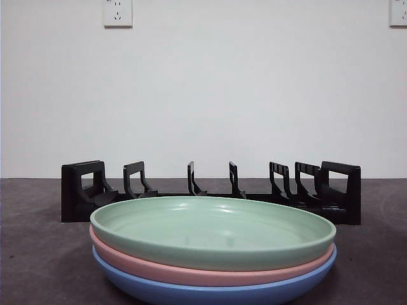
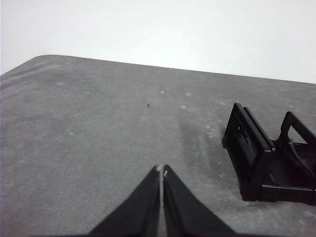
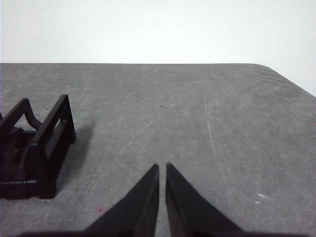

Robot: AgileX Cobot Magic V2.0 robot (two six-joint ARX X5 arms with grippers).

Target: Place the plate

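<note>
Three plates lie stacked at the front of the table: a green plate on top, a pink plate under it and a blue plate at the bottom. Behind the stack stands a black plate rack with several upright dividers and nothing in its slots. My left gripper is shut, hovering over bare table beside one end of the rack. My right gripper is shut too, beside the rack's other end. Neither arm shows in the front view.
The grey table runs back to a white wall with two sockets. The table's rounded corners show in both wrist views.
</note>
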